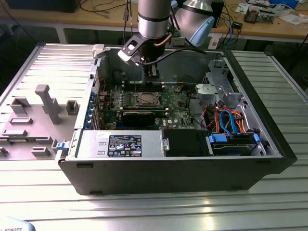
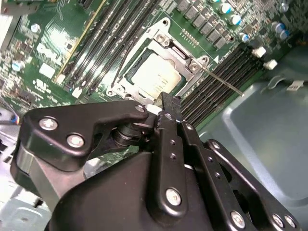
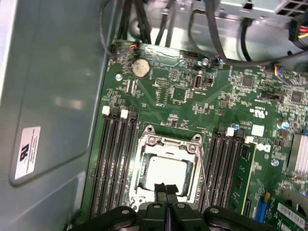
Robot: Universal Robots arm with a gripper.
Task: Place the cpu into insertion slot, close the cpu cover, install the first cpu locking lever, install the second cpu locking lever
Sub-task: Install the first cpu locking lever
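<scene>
Looked like robotics lab, maybe electronics workshop. Robot arm [image 1: 153,19] hung over opened computer case [image 1: 183,173] on ribbed metal table [image 1: 144,207]. Wooden bench [image 1: 72,21] behind carried loose cables [image 1: 103,6], small gear [image 1: 260,14]. Grey plastic fixtures [image 1: 45,103] sat alongside.

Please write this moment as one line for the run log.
cpu: seated | cpu cover: down over it | gripper: shut, at cover edge

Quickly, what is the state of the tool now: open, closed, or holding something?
Tool: closed, holding nothing that I can see, tips at the edge of the cpu cover.
</scene>
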